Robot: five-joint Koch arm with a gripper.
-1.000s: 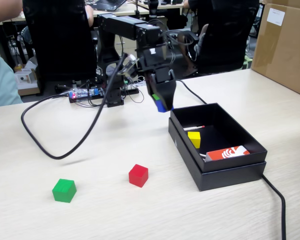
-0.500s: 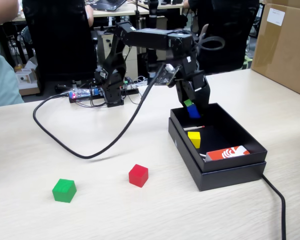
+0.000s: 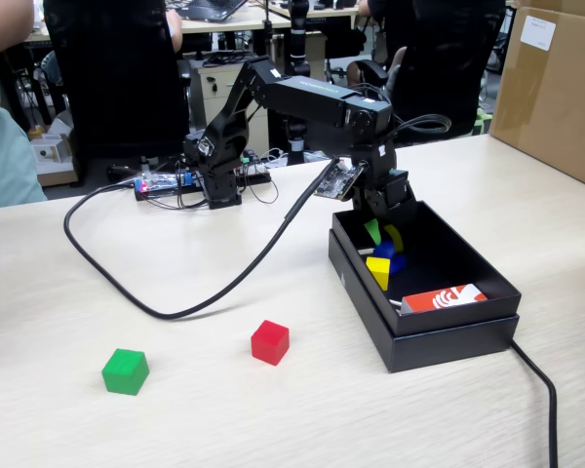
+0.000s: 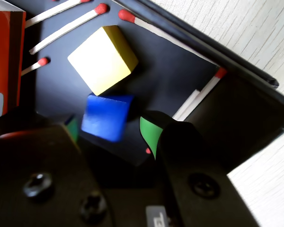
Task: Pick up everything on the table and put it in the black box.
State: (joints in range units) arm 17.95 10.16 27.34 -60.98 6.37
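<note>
Inside the black box (image 3: 424, 292): gripper (image 4: 114, 135) jaws apart, blue cube (image 4: 105, 117) released.
Yellow cube (image 4: 103, 58) lay at its 12 o'clock; red cube (image 3: 270, 342) and green cube (image 3: 125, 371) remained on the table (image 3: 97, 419).

Your light beige wood-grain table (image 3: 127, 283) carries a shallow matte black cardboard box (image 3: 448, 336) beneath the gripper (image 3: 383, 237), with a small red cube (image 3: 270, 342) and small green cube (image 3: 125, 371) well apart from it.
</note>
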